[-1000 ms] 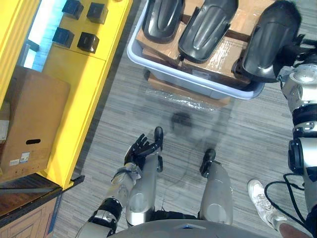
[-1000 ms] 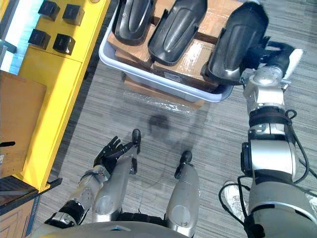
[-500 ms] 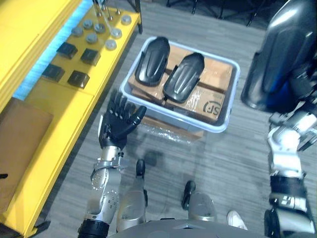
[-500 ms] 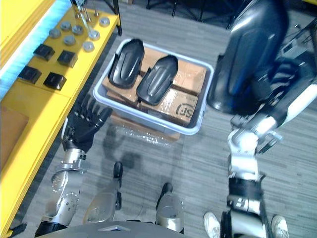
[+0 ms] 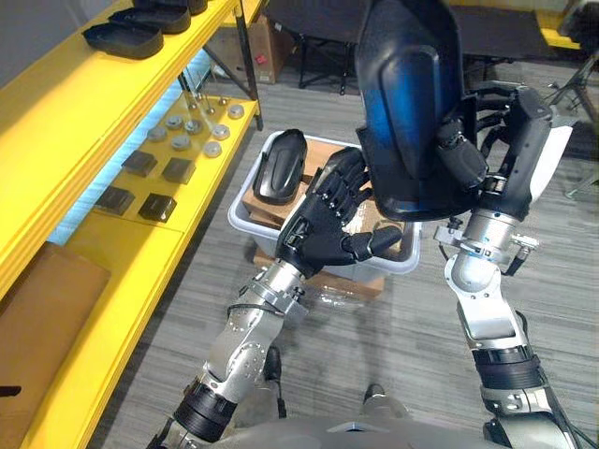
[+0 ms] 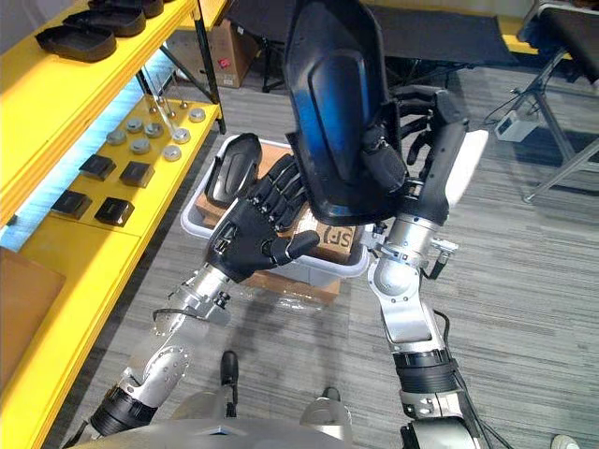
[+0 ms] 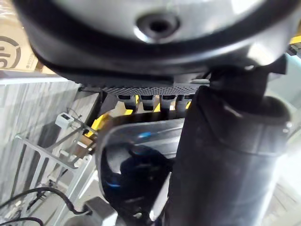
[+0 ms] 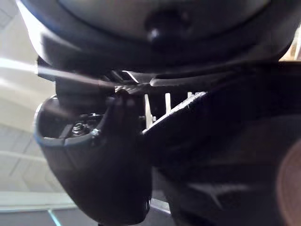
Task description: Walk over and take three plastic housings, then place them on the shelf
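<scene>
Along the left runs the yellow shelf (image 5: 84, 103), smooth painted board. Its upper level carries shallow black moulded parts (image 5: 122, 37) at the far end, with bare yellow board nearer. The lower level holds small dark square blocks (image 5: 140, 164) and round silvery discs (image 5: 195, 126), and a flat brown cardboard box (image 5: 37, 309) lies nearest. Just beside the shelf's edge stands a pale, round-cornered bin (image 5: 393, 265) packed with cardboard. On that cardboard lies a second housing (image 5: 279, 166), a long glossy black shell with a rounded nose. In front of the bin the left hand (image 5: 328, 224) is raised, its fingers (image 5: 339, 182) spread wide and holding nothing. Their tips are by the lower edge of the plastic housing (image 5: 402, 84), contact unclear. That housing is a large shiny dark shell with a raised centre panel, held upright above the bin's right part. The right hand (image 5: 505, 131) grips it from the right side, fingers (image 5: 457, 154) curled over its right edge. To the right, grey ribbed carpet (image 5: 421, 355) lies open. Half a second ago the head looked lower. The housing was then out to the bin's right and the left hand by the bin's near left corner; both have since closed towards the middle.
</scene>
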Controlling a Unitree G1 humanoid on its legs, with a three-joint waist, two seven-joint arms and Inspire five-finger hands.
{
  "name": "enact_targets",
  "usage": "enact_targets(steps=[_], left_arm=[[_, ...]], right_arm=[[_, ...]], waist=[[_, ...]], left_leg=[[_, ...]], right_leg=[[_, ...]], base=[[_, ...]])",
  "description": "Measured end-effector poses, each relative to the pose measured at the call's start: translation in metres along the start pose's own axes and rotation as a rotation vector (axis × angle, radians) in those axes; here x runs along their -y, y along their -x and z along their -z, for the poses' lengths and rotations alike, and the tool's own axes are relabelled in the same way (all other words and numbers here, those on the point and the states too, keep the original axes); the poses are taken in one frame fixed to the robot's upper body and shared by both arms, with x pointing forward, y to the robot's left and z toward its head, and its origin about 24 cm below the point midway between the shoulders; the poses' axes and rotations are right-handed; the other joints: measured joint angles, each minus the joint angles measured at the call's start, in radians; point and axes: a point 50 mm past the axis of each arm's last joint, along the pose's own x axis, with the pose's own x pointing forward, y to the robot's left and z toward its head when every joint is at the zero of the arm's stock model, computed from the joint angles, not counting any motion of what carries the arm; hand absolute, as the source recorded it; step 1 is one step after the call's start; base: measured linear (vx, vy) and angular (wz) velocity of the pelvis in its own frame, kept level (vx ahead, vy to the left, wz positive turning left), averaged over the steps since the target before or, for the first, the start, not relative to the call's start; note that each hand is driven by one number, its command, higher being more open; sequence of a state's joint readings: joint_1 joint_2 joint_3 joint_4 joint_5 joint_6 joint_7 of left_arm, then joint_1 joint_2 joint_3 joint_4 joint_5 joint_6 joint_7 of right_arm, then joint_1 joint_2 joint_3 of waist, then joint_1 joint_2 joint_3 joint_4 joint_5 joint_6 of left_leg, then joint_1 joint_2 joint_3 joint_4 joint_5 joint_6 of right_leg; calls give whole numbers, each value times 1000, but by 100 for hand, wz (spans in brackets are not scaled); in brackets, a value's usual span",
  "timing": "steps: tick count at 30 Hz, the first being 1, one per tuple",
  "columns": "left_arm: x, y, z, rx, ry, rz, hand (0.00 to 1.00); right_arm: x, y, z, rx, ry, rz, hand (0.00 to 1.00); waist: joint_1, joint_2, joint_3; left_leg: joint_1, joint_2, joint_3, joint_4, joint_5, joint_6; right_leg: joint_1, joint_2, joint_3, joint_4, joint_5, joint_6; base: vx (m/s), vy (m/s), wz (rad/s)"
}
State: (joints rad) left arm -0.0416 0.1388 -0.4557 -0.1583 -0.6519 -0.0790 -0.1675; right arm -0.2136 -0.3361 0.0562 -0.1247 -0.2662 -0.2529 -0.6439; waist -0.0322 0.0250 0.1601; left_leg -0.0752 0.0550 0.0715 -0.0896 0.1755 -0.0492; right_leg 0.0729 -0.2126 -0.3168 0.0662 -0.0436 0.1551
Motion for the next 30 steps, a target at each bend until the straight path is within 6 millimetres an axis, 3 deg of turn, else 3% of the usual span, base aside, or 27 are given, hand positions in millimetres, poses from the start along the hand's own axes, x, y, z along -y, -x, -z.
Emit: enact_targets(steps=[5, 13, 21, 30], left_arm=[[-3, -2, 2, -1, -7, -133, 100], [-26, 3, -24, 188, 7, -355, 100], [-27, -4, -26, 197, 209, -338, 100], [-28, -5, -11, 27, 231, -216, 100]], right_arm=[[-28, 15, -7, -32, -100, -135, 0], [-51, 40, -6, -129, -184, -243, 0], [-59, 53, 5, -201, -179, -293, 0], [-54, 66, 19, -280, -164, -301, 0]], waist=[[1, -1, -15], [10, -22, -36], [5, -33, -56], [2, -30, -84]], left_leg=[[2, 10, 5, 0, 1, -7], [-7, 7, 4, 0, 4, -7], [-9, 5, 6, 0, 10, 2], [-6, 6, 9, 0, 9, 1]], right_leg=[[-4, 10, 5, -6, 8, -7], [-2, 10, 4, -35, 20, -13], [-1, 10, 4, -35, 26, -7], [-3, 10, 8, -34, 22, -14]], base=[[-62, -3, -5], [-23, 1, 0], [0, 0, 0], [0, 0, 0]])
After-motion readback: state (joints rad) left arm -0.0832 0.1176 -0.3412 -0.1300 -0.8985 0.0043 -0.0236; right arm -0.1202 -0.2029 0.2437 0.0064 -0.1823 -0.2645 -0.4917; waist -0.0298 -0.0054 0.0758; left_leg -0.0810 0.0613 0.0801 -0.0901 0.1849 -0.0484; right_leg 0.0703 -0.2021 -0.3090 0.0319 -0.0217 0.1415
